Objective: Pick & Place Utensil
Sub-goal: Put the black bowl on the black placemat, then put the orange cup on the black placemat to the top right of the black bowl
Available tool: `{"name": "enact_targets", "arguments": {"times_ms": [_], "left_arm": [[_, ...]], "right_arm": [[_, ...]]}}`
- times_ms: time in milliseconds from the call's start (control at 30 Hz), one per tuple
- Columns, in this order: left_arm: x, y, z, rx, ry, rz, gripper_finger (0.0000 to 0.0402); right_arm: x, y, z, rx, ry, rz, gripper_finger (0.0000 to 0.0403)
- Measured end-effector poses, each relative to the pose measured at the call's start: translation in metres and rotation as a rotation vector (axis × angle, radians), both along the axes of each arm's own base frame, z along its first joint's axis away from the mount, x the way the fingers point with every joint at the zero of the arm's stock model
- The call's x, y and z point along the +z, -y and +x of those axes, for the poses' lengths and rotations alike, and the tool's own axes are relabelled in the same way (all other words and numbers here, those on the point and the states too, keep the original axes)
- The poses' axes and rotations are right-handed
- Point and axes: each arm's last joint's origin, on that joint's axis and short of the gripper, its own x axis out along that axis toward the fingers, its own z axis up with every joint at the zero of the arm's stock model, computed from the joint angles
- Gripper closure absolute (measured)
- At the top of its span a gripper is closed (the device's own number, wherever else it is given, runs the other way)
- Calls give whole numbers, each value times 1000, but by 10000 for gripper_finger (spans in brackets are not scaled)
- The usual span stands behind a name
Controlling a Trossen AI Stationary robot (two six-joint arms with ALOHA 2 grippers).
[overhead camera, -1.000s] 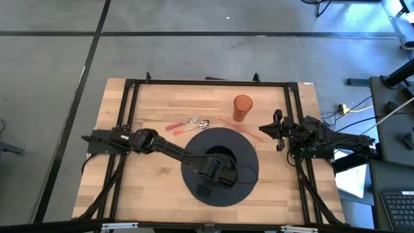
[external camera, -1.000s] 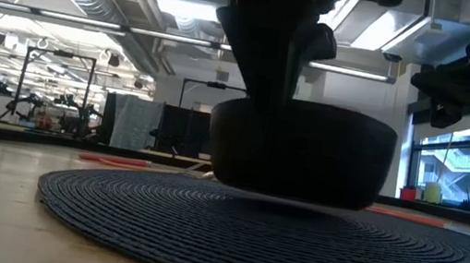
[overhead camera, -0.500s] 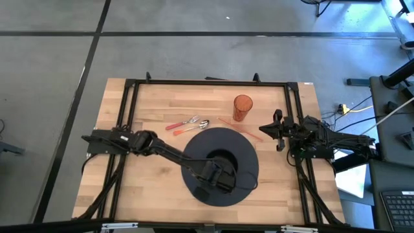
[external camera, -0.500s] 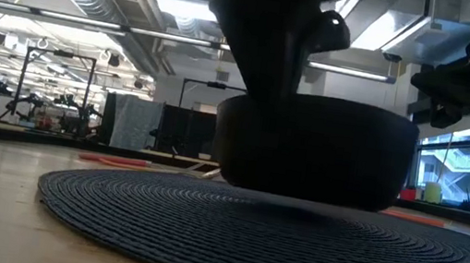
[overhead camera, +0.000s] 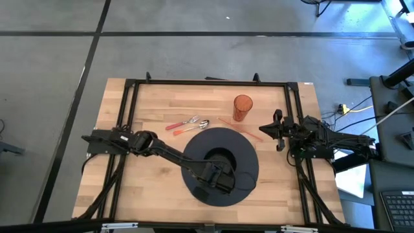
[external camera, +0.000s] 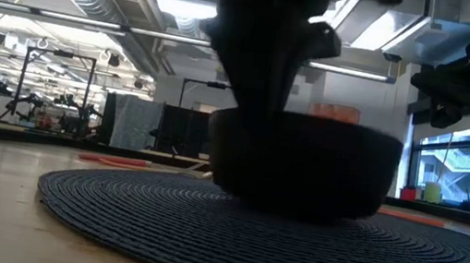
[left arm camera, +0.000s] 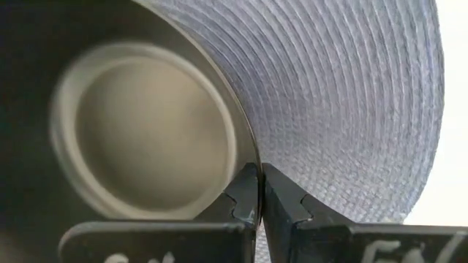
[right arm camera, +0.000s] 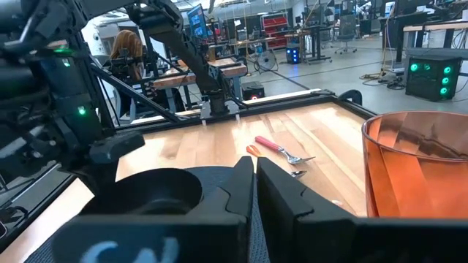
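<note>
Utensils, a fork (overhead camera: 182, 123) and spoon (overhead camera: 195, 126) with orange handles, lie untouched on bare table (overhead camera: 149, 188) just above-left of the mat (overhead camera: 249, 169) at frame centre; cup (overhead camera: 242, 107) stands upper right of them. Left gripper (overhead camera: 220, 176) is clenched on the bowl (overhead camera: 218, 162) rim, and over the last second the bowl has dropped from hovering to resting on the mat, so bowl placement looks done and utensil pick-up is probably next. Right gripper (right arm camera: 254, 179) waits at right edge, fingers pressed together, holding nothing.
</note>
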Motion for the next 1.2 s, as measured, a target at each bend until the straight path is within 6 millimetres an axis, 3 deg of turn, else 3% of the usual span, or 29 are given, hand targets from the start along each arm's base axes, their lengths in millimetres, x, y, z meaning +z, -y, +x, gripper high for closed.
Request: {"name": "enact_targets", "arguments": {"times_ms": [267,767,1200], "left_arm": [[-3,1,2,-11,19,-14,396],[-3,1,2,23,19,-35,357],[18,9,6,9,83,-80,284]], "right_arm": [[0,0,0,0,0,0,382],[0,0,0,0,0,0,382],[0,0,0,0,0,0,382]]}}
